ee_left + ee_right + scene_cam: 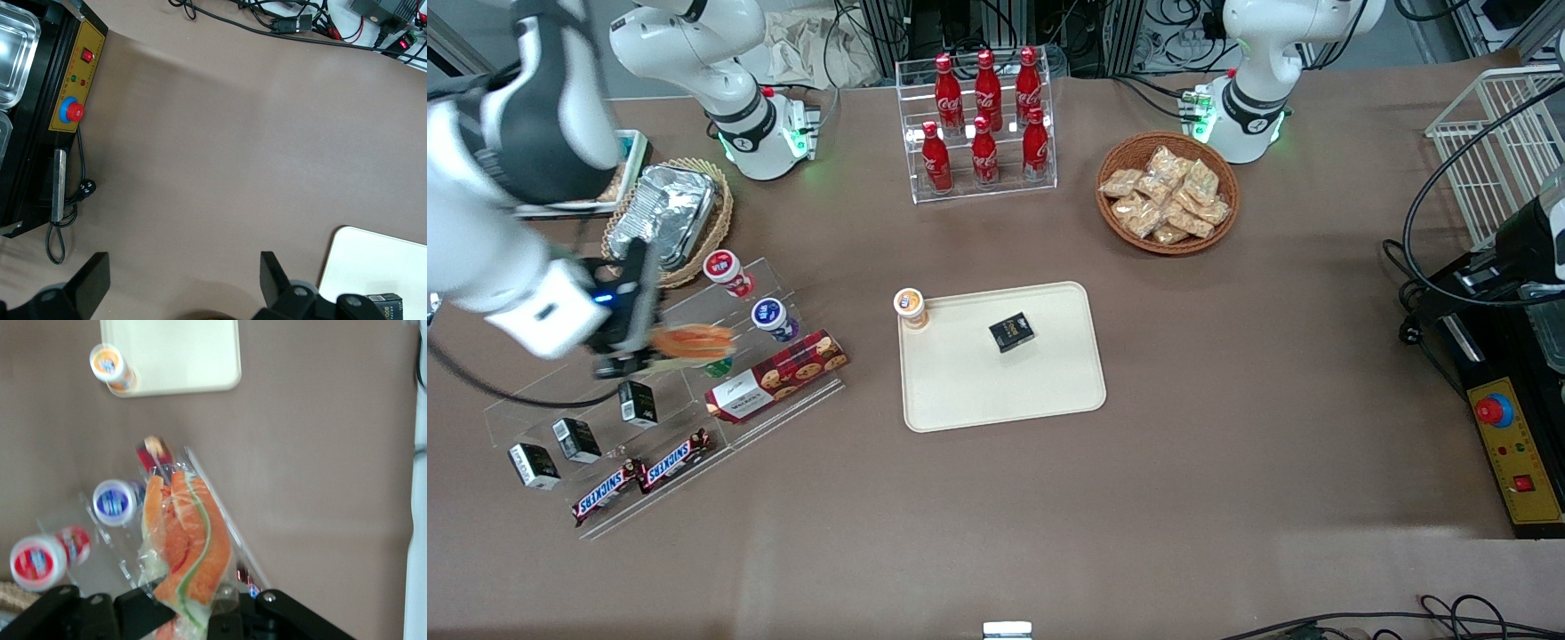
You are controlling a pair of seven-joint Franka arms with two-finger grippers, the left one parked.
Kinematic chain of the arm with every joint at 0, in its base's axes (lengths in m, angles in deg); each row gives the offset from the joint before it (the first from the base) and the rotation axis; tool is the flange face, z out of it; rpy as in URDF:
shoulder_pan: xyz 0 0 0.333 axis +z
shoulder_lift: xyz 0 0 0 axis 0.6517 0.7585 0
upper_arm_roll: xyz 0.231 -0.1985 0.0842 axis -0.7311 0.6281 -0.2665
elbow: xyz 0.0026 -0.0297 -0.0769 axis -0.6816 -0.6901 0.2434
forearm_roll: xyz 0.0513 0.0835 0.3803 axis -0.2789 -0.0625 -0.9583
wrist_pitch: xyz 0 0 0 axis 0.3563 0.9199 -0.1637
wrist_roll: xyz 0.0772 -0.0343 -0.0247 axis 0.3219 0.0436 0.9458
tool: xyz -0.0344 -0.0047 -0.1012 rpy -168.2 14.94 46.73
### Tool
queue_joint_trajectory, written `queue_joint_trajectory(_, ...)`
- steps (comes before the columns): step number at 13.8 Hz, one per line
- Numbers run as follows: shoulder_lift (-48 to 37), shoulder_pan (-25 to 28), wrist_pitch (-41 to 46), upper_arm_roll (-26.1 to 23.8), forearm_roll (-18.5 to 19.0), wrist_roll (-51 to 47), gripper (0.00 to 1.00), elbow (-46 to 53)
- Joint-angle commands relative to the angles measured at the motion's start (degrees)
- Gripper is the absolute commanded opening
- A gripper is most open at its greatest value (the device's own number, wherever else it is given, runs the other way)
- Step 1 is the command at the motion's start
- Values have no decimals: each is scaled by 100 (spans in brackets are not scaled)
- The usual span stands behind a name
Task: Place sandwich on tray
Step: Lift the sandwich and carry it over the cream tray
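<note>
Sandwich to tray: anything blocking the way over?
Nothing blocks it outright. The end effector holds the sandwich above the clear display stand. On the tray, an orange-lidded cup occupies the nearest corner and a black box sits mid-tray; the rest looks free.

Glossy white arm (480, 240) with black joint bands, black claw (633, 313).

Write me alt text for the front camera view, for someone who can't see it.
The working arm's end effector holds a wrapped sandwich above a clear display stand at its end of the table. Mid-table, a cream tray carries a small black box and an orange-lidded cup at one corner. Farther from the camera stand a rack of red bottles and a snack basket.
</note>
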Motion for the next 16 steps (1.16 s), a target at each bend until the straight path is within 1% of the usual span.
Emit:
queue_joint_trajectory(1,271,723,-51,87,-491,-555,0,288)
queue_joint_trajectory(2,368,899,-165,78,-528,-846,0,315)
queue_joint_trajectory(5,746,1672,-797,87,-511,-1496,0,333)
queue_joint_trajectory(7,1088,2172,-1298,96,-493,-1989,0,333)
queue_joint_trajectory(9,1492,2534,-1852,96,-510,-2411,0,342)
queue_joint_trajectory(12,2405,2991,-2100,96,-493,-2834,0,875)
queue_joint_trajectory(14,3090,3036,-2371,96,-493,-2993,0,1376)
queue_joint_trajectory(16,3558,3054,-2949,96,-502,-2993,0,1581)
